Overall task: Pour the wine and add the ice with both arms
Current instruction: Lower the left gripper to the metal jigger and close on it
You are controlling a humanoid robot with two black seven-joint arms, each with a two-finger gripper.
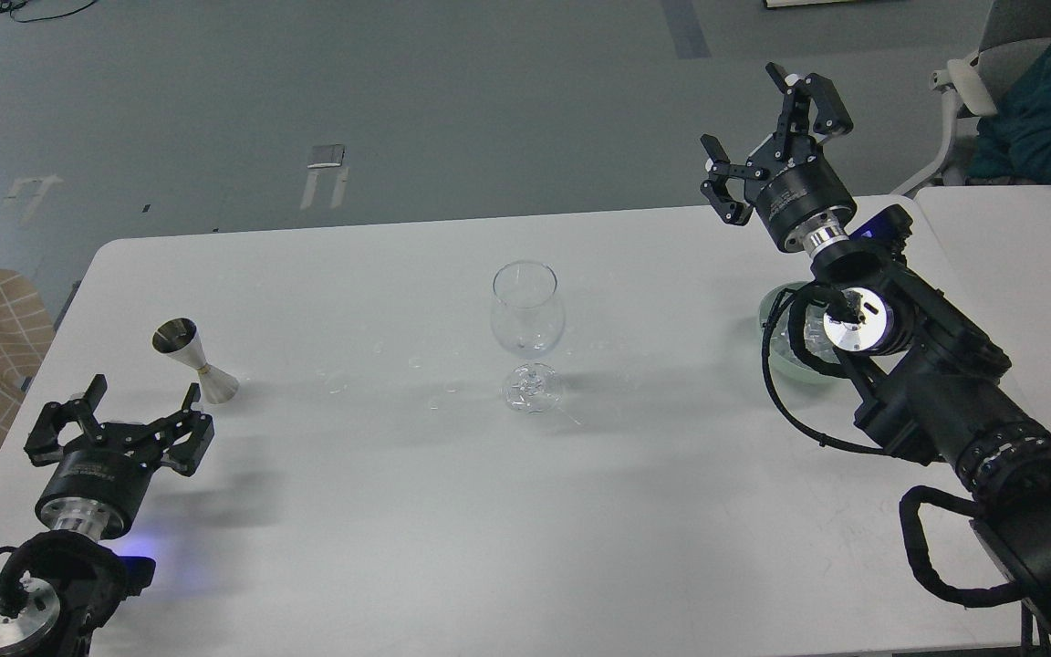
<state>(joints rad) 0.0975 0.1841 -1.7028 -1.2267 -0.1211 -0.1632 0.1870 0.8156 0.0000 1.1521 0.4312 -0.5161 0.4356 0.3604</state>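
left gripper (119,408) low (spread), right gripper (767,137) raised, spread

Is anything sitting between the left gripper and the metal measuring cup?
Nothing visible. The left gripper is open just short of the measuring cup, with only bare table between them. The wine glass stands well off to the right.

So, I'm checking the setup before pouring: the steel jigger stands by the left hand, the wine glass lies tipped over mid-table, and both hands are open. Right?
Not quite. In the head view the wine glass stands upright on its foot mid-table, not tipped over. The rest holds: the steel jigger stands by the left hand, and both it and the right hand are open.
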